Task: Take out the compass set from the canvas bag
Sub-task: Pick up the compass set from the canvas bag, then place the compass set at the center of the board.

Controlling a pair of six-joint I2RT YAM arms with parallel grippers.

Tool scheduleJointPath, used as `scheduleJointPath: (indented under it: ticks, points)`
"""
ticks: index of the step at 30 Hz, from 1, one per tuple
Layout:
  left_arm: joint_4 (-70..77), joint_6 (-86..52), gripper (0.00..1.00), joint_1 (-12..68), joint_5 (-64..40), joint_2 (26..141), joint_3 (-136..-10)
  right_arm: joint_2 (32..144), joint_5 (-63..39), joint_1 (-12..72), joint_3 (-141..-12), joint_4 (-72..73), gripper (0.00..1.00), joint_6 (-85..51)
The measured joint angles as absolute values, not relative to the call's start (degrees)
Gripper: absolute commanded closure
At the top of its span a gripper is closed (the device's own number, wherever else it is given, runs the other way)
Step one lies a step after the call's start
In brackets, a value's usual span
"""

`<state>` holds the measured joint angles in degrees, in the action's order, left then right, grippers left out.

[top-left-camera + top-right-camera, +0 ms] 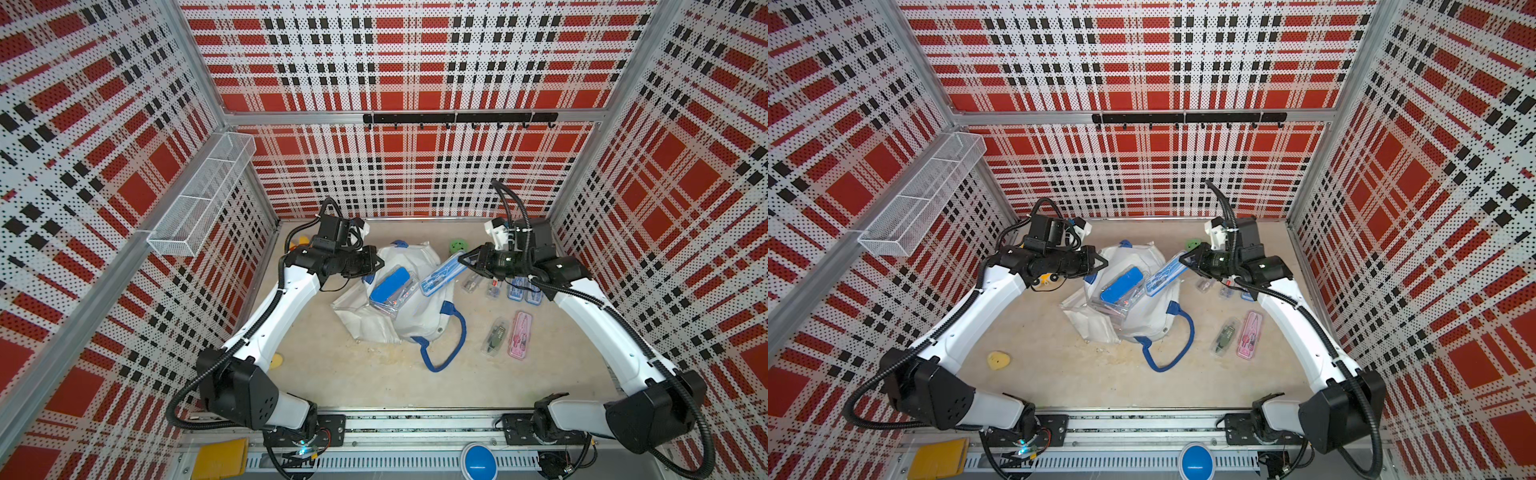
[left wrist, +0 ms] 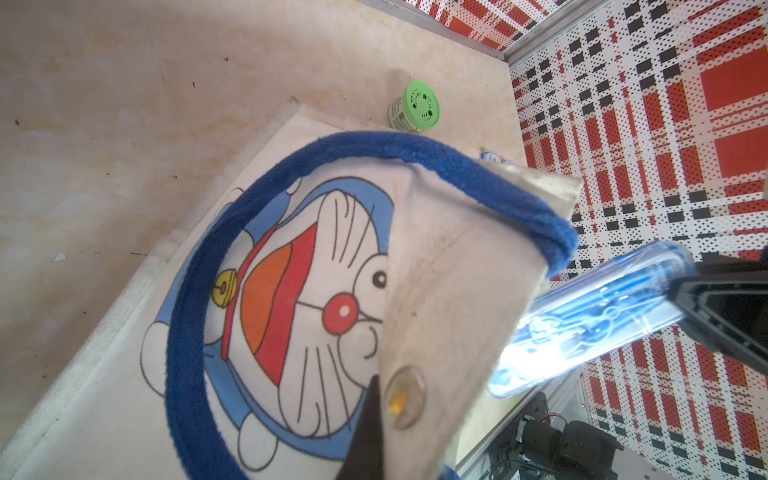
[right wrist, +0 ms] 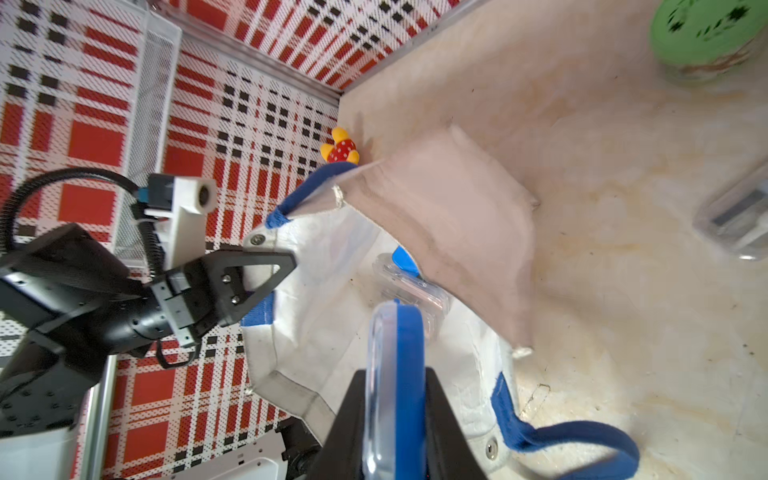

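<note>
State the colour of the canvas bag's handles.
The handles are blue, seen best in the left wrist view.

- The left arm [image 1: 291, 291] rises from its base on the near rail, bent at the elbow, with the forearm angled inward.
- The left gripper [image 1: 376, 264] points toward the centre, jaws pinched tight on the rim of the canvas bag [image 1: 415, 320].
- The right arm [image 1: 598, 324] mirrors it, arching up from the near rail and inward.
- The right gripper [image 1: 464, 261] faces the left one, well apart from it, jaws clamped on one end of the compass set [image 1: 440, 274].
</note>
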<state>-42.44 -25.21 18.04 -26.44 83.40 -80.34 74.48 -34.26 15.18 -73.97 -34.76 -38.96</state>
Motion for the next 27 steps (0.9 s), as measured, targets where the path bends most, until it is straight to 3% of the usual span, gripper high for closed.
scheduleJointPath:
  ticks: [12, 27]
  points:
    - [-42.5, -25.1, 1.0, 15.0, -26.7, 86.7, -82.5, 70.2, -41.1, -6.9, -70.1, -41.6, 0.84, -33.6]
    - [-42.4, -24.5, 1.0, 12.3, -28.8, 90.2, -84.8, 76.8, -41.2, -11.1, -64.5, -48.3, 0.84, -19.7]
